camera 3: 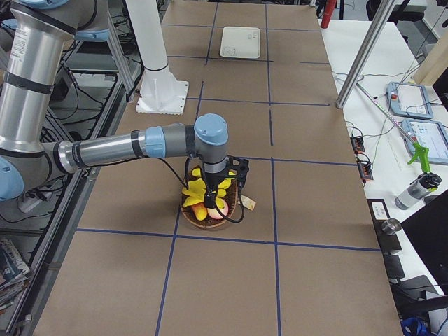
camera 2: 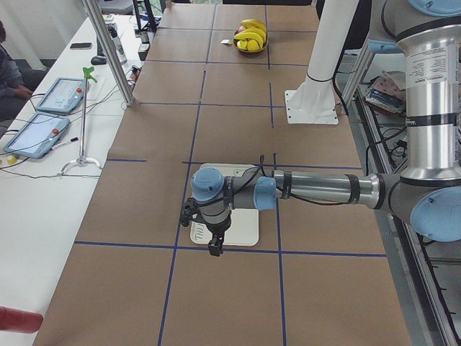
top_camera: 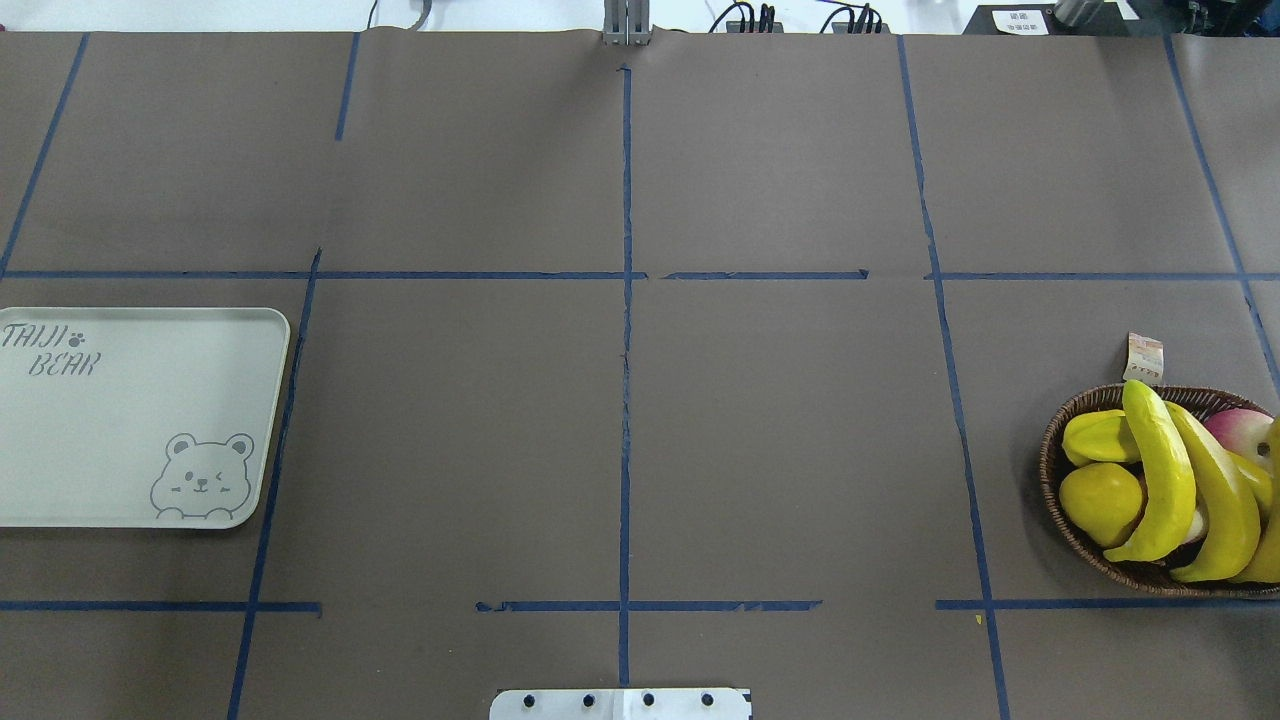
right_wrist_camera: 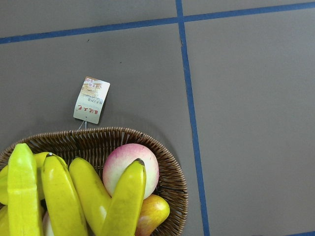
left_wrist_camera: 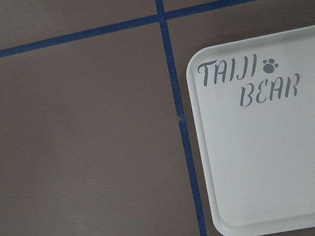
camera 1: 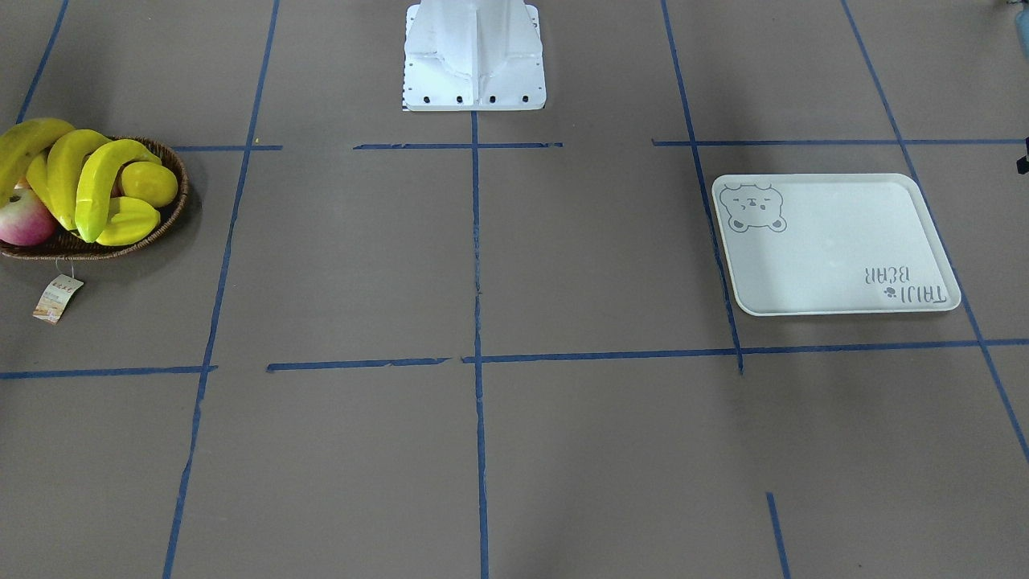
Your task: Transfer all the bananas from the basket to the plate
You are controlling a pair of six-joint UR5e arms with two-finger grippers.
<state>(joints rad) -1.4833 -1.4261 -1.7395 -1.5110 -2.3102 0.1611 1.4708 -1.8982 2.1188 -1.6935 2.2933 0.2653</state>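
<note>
Seen from the front, the bananas (camera 1: 88, 181) sit heaped in the wicker basket (camera 1: 173, 213), well apart from the bare plate (camera 1: 836, 241), while the side views show the left gripper (camera 2: 215, 247) hanging above that plate and the right gripper (camera 3: 211, 201) above the basket, probably ready to pick, though I cannot tell either one's finger spread.

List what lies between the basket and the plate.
Nothing stands there: the overhead view shows only brown table covering and blue tape lines between the wicker basket and the bear-print plate.

Yellow bananas (top_camera: 1170, 480), brown woven basket (top_camera: 1049, 468), cream plate (top_camera: 120, 450) printed grey.
</note>
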